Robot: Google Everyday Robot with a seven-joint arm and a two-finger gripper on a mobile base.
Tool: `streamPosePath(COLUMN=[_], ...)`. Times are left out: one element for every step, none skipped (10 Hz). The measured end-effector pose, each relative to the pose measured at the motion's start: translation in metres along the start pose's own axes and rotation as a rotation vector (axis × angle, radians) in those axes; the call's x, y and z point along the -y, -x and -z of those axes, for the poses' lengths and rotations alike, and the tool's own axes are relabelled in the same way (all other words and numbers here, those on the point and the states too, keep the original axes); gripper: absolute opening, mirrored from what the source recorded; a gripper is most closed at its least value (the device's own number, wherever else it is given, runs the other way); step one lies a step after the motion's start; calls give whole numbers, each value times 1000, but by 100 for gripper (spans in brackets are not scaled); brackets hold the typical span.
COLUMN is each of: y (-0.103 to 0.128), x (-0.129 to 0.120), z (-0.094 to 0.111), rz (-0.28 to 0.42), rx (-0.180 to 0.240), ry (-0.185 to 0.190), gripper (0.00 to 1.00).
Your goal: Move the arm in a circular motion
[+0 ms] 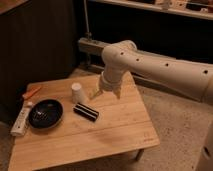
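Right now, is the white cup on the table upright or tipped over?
Upright: the white cup stands on end on the wooden table. The gripper, fingers apart, hangs beside it, not touching.

No readable text, label, brand or number.
Nothing legible on the arm [150, 62], nor on the white tube [21, 120], the cup [76, 92], the dark bowl [45, 113] or the black bar [86, 111] lying on the wooden table [110, 137]; the gripper [106, 94], tips spread apart, above the table's far middle, just right of the cup, likewise without lettering.
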Motion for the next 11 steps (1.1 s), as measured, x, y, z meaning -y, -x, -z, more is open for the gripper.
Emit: streamPosePath(y=[29, 49, 67, 81, 87, 89, 87, 82, 75, 61, 46], x=[-11, -16, -15, -10, -8, 4, 15, 31, 46, 70, 93], z=[0, 1, 3, 3, 4, 5, 8, 11, 15, 21, 26], rz=[45, 71, 80, 72, 53, 29, 1, -28, -53, -91, -130], rx=[22, 37, 49, 56, 65, 71, 78, 86, 91, 96, 101], ry=[13, 11, 1, -12, -16, -30, -37, -46, -54, -68, -80], gripper=[80, 80, 80, 80, 80, 80, 80, 80, 80, 80, 80])
